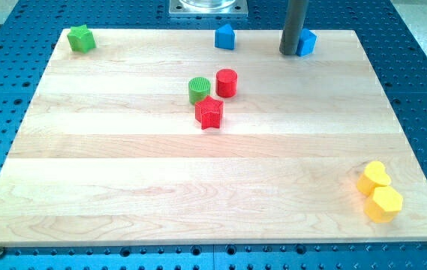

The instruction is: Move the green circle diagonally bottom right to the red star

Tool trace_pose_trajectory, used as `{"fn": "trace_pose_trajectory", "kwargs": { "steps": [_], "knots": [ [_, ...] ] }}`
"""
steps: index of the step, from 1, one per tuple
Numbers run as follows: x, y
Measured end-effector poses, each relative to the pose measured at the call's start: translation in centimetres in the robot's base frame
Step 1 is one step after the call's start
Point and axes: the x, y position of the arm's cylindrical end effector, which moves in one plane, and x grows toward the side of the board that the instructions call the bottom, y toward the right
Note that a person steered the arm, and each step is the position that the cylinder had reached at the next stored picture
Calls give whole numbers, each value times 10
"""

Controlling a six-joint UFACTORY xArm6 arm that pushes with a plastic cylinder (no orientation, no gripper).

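— Where's the green ribbed cylinder block [199, 90] just now?

— Using the red star-shaped block [208, 112] as my landmark: the green one sits just above it and a touch toward the view's left, close enough that they may be touching, though I can't quite tell. The red cylinder block [227, 82] stands just to the upper right of the star, beside the green one.

— And your rod?

— My tip [290, 52] is well away from the star, up toward the view's top right on the pale wooden board [123, 187], just beside a blue block [306, 42]. There are no fingers to open or close; it's a plain dark rod holding nothing.

— The rest?

— Another blue block [225, 36] lies straight above the star at the board's edge, a green star-shaped block [81, 38] far to its upper left, and a yellow heart-shaped block [374, 178] and yellow hexagonal block [383, 203] far to its lower right.
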Motion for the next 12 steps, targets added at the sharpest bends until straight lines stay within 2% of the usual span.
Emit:
{"fn": "trace_pose_trajectory", "kwargs": {
  "steps": [1, 2, 3, 4, 5, 6, 7, 8, 11, 12],
  "knots": [
    [4, 3],
    [27, -14],
    [54, -85],
    [82, -83],
    [86, -159],
    [90, -201],
    [79, -123],
    [112, -80],
    [118, -327],
    [125, -357]
  ]
}}
